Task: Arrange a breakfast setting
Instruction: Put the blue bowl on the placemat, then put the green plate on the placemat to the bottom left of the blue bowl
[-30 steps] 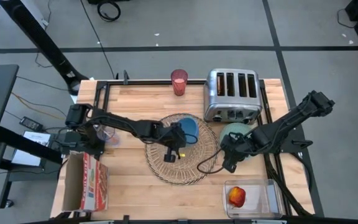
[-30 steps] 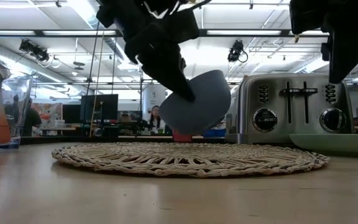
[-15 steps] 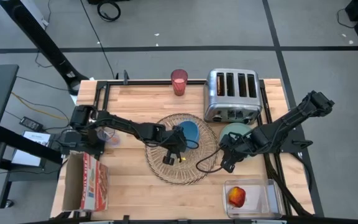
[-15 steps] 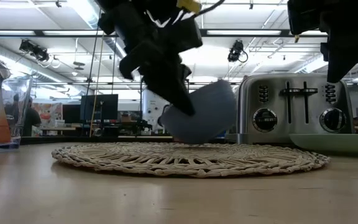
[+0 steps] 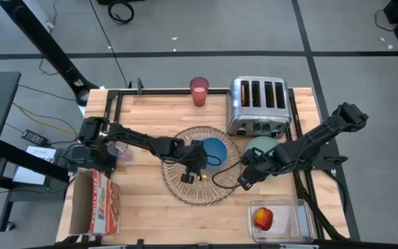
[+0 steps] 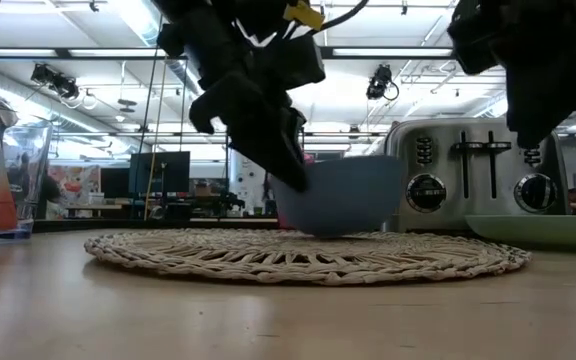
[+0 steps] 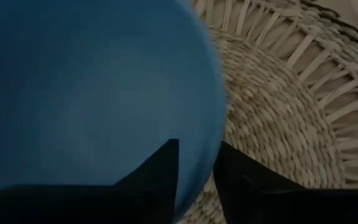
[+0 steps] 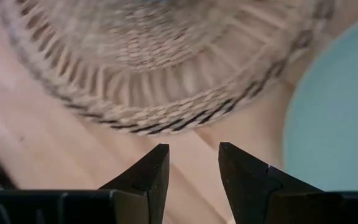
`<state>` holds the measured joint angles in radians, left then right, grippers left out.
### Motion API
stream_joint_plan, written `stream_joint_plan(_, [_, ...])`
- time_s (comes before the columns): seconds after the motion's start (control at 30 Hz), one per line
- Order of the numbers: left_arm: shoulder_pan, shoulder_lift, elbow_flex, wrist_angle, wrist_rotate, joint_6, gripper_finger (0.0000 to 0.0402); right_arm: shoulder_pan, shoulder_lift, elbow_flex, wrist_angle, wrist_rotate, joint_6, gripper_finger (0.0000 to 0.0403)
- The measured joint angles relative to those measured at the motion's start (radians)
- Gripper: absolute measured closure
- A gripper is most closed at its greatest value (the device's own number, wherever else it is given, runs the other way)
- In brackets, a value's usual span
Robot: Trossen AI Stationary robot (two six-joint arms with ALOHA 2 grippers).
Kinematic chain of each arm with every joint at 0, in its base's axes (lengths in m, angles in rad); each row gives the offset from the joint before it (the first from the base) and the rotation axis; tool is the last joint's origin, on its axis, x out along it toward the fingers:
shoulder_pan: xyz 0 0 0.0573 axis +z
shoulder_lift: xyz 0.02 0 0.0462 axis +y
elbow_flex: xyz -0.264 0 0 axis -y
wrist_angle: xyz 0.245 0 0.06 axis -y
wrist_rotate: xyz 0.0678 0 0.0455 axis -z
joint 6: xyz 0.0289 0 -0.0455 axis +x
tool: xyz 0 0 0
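The round wicker placemat (image 5: 197, 178) lies mid-table. The blue bowl (image 5: 214, 149) stands upright on its far right part, and its base meets the mat in the low view (image 6: 343, 195). My left gripper (image 5: 202, 158) is opening at the bowl's rim. My right gripper (image 5: 242, 181) is open and empty, above the mat's right edge (image 8: 166, 118), beside the teal plate (image 5: 260, 146). The pink cup (image 5: 199, 90) stands at the far edge. The red apple (image 5: 263, 218) lies in a clear tub. An orange-handled spoon (image 6: 3, 205) stands in a glass at the left. No toast shows. My left gripper straddles the bowl's rim (image 7: 211, 146) on its left, near side, one finger (image 7: 160, 171) inside the bowl and one (image 7: 244, 180) outside. The fingers slant down from the table's left. The bowl sits upright, its base on the placemat.
The silver four-slot toaster (image 5: 258, 104) stands at the far right, behind the plate. A cardboard box (image 5: 102, 204) lies at the near left corner. The apple's clear tub (image 5: 282, 220) is at the near right. Bare wood shows along the near edge between them.
My left gripper has gone down and a little toward the table's right with the bowl. The bowl was tilted and clear of the mat; it now stands upright with its base on it. My right gripper has shifted slightly toward the placemat's right edge.
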<state>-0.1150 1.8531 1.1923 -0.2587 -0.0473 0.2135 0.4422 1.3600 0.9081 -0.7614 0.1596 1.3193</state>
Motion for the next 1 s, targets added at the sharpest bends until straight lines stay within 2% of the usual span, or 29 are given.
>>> stream_joint_plan(0.17, [-0.008,-0.009,0.0,-0.048,0.02,-0.016,0.0273,-0.054,0.016,0.0,-0.072,0.001,0.054,0.0256])
stream_joint_plan(0.43, [-0.013,-0.111,0.0,-0.106,0.038,-0.083,0.0271,-0.17,0.093,-0.001,-0.053,-0.004,-0.038,0.0257])
stream_joint_plan(0.53, [-0.014,-0.205,0.0,-0.177,0.045,-0.152,0.0271,-0.209,0.152,-0.001,-0.071,-0.032,-0.048,0.0257])
stream_joint_plan(0.73, [-0.032,-0.488,0.0,-0.403,0.071,-0.344,0.0271,-0.246,0.251,-0.001,-0.084,-0.078,-0.067,0.0257])
stream_joint_plan(0.87, [-0.08,-0.671,0.0,-0.41,0.072,-0.451,0.0271,-0.252,0.297,-0.001,-0.083,-0.126,-0.088,0.0262])
stream_joint_plan(1.0, [-0.152,-0.816,0.0,-0.376,0.028,-0.523,0.0272,-0.245,0.313,-0.001,-0.094,-0.143,-0.081,0.0292])
